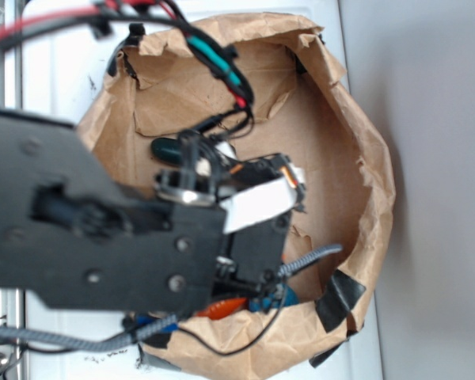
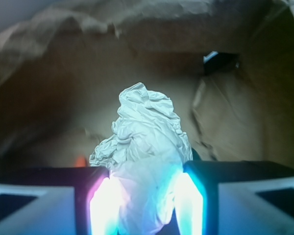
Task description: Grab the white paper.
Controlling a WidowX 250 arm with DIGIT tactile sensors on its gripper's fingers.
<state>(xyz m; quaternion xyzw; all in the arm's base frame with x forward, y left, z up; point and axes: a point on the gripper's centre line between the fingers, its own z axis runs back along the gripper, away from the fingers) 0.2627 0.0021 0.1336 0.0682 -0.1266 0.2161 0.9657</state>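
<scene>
The brown paper bag (image 1: 364,142) is filled largely by the black arm (image 1: 79,229). Inside the bag, the gripper (image 2: 146,205) is seen clamped on the crumpled white paper (image 2: 144,142), held between its fingers (image 2: 105,208).

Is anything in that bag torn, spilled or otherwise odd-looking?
The brown paper bag is crumpled, its rim ragged and patched with black tape. Nothing looks spilled. The white paper is badly wrinkled, a wad sitting between the gripper fingers.
</scene>
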